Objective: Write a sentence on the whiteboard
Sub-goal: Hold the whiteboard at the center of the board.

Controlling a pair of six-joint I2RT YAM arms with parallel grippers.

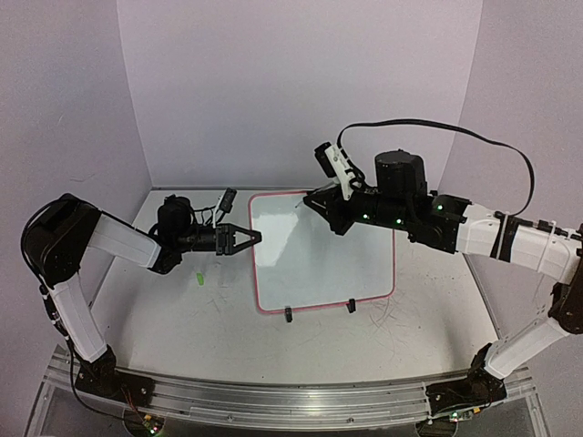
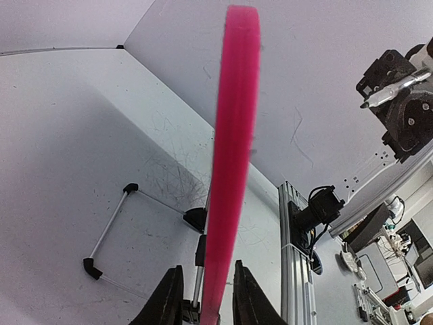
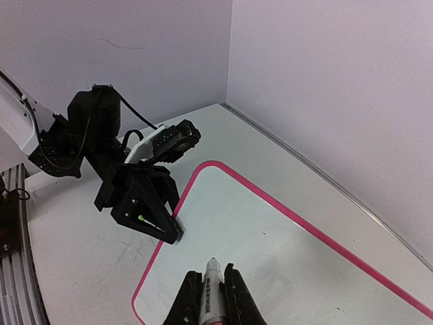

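A white marker point(image 3: 212, 299) sits clamped in the right hand point(image 3: 212, 276), its tip over the whiteboard point(image 3: 270, 237). The whiteboard leans on its black wire stand point(image 2: 109, 227) in the middle of the bench point(image 1: 182, 319), between the two arms. The left hand point(image 2: 206, 284) straddles its pink rim point(image 2: 233, 135). Its fingers point(image 2: 169, 298) are apart, with a gap showing on one side.

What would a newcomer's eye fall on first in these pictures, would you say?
The pink-rimmed whiteboard sits at the centre of the table, its face bare of writing. The left gripper straddles its left edge; the right gripper, over its far end, is shut on a marker aimed at the board.
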